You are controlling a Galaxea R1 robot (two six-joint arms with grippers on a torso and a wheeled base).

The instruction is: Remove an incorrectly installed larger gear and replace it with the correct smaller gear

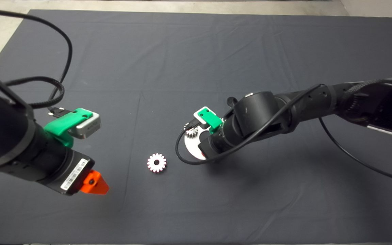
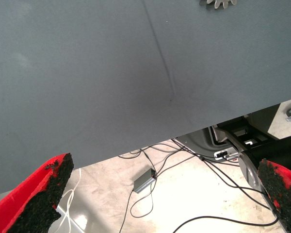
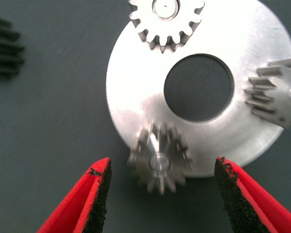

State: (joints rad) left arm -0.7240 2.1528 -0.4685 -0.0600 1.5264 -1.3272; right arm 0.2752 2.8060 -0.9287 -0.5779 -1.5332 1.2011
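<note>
Three small gears sit on one round plate (image 3: 136, 92). The right end effector (image 3: 160, 194) hangs wide open around the smaller gear (image 3: 159, 164), holding nothing. One larger gear (image 1: 156, 162) lies at the plate's eight o'clock. The left end effector (image 2: 160, 194) is open and empty.

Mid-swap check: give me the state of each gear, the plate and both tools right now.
right tool: open, straddling the smaller gear.
left tool: open, empty, above the mat's edge.
smaller gear: on the plate's rim, not gripped.
larger gear: off the plate, flat on the mat, nothing touching it.
two other small gears: on the plate.
plate: flat on the mat, centre hole empty.
</note>
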